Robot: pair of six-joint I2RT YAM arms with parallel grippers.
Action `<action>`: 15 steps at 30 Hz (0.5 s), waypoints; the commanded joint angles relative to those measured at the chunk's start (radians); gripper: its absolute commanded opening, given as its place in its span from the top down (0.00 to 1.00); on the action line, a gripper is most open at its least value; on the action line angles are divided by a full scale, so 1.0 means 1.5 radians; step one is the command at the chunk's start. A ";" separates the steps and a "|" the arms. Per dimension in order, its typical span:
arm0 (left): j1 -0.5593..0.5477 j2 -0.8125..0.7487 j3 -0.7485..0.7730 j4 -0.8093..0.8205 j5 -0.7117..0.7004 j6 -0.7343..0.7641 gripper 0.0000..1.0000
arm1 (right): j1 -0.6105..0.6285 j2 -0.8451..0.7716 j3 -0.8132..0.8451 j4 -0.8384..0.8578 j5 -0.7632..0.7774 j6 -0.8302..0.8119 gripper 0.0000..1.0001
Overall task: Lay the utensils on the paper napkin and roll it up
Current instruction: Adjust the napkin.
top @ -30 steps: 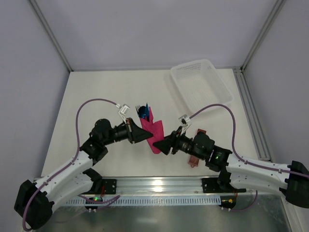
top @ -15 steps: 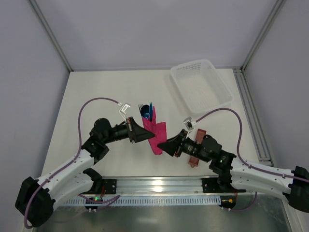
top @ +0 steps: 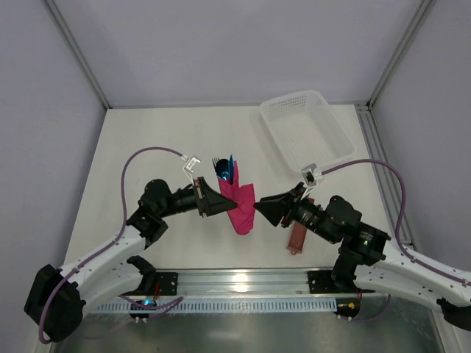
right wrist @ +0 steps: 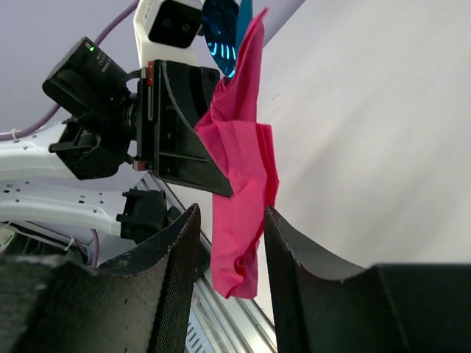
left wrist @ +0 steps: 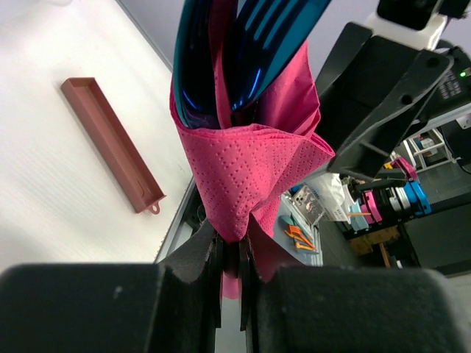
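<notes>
Top external view: the left gripper point(top: 225, 206) pinches the paper napkin point(top: 241, 207), and the utensils point(top: 224, 170) stick out of the wrap to one side of its tips. The right gripper point(top: 257, 209) points at the napkin from the opposite side, just beside it.

Left wrist view: its jaws are clamped on the napkin's gathered edge, and the utensils rise from the wrap straight ahead.

Right wrist view: the jaws stand apart, with the napkin hanging in the gap ahead.

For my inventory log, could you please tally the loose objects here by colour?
Blue: 3 showing, a fork, a spoon and a knife
Pink: 1 napkin
Reddish-brown: 1 sleeve
White: 1 basket
Total: 6
</notes>
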 commanded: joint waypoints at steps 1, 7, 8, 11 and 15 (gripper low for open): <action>0.002 -0.010 0.010 0.039 -0.002 0.011 1.00 | 0.000 0.039 0.055 -0.012 -0.004 -0.040 0.58; 0.002 -0.034 0.013 -0.003 -0.012 0.025 1.00 | 0.009 0.127 0.091 0.038 -0.021 -0.072 0.55; 0.002 -0.037 0.013 -0.007 -0.014 0.026 1.00 | 0.010 0.138 0.095 0.039 -0.019 -0.076 0.54; 0.002 -0.040 0.013 -0.009 -0.013 0.026 1.00 | 0.011 0.165 0.099 0.052 -0.020 -0.084 0.46; 0.002 -0.044 0.016 -0.004 -0.011 0.021 1.00 | 0.012 0.190 0.096 0.066 -0.033 -0.088 0.41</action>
